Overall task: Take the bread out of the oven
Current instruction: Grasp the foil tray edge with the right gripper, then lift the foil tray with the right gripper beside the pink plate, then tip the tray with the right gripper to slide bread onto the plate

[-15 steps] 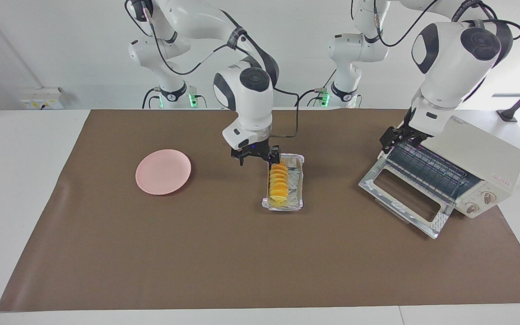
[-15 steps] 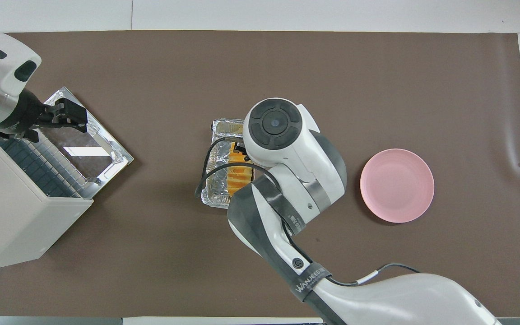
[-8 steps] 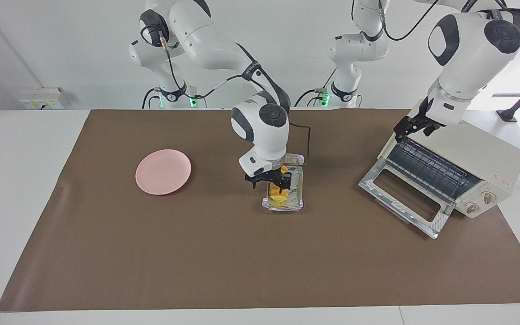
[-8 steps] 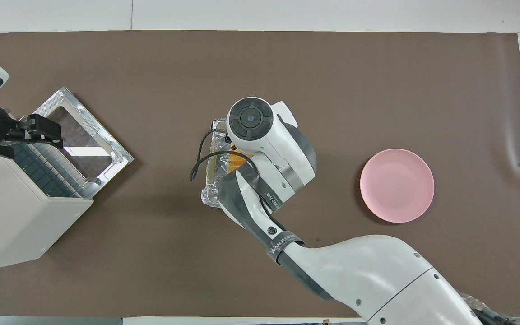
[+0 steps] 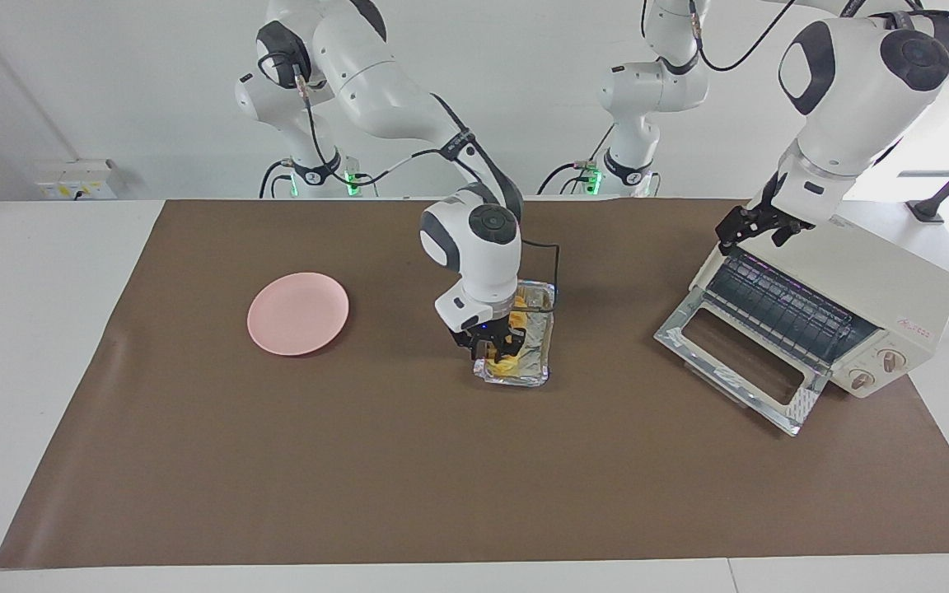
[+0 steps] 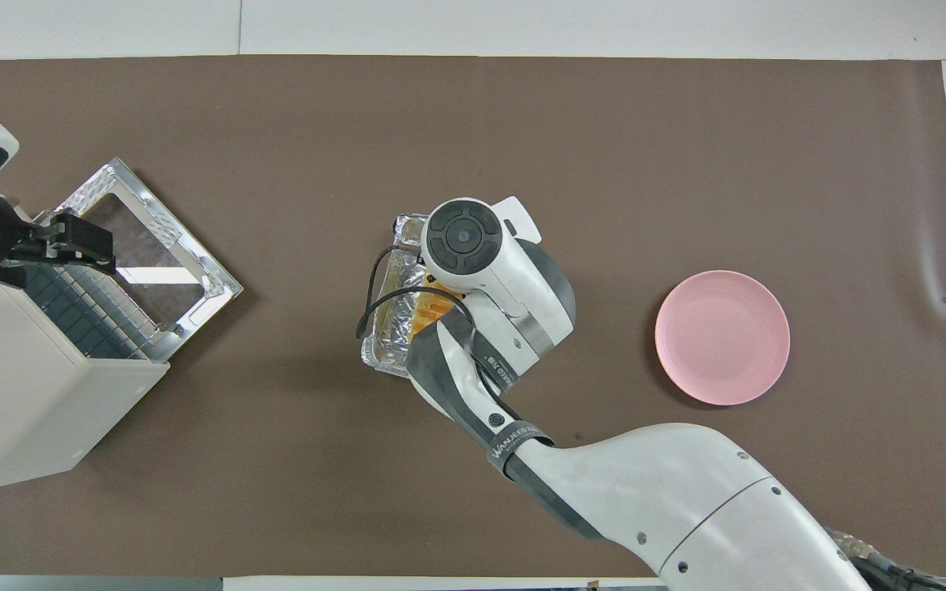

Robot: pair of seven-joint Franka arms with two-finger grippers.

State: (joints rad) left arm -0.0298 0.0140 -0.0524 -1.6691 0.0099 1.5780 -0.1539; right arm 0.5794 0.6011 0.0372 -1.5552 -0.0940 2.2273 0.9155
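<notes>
Resting in crinkled foil tray [image 5: 537, 360]: ridged bread [image 5: 511, 360]

A pink plate [image 5: 297, 313] and a foil tray [image 5: 534, 359] sit well apart on the brown mat [image 5: 359, 461]

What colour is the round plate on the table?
The plate is plain pale pink, without pattern; it shows best in the overhead view.

Mat [image 5: 359, 461] on table [image 5: 30, 329]. Oven [image 5: 870, 305] at left arm's end, door [image 5: 730, 362] dropped open in front of it. Tray [image 5: 534, 329] mid-mat, bread [image 5: 511, 356] in it. Plate [image 5: 297, 313] toward right arm's end, well apart from tray.
</notes>
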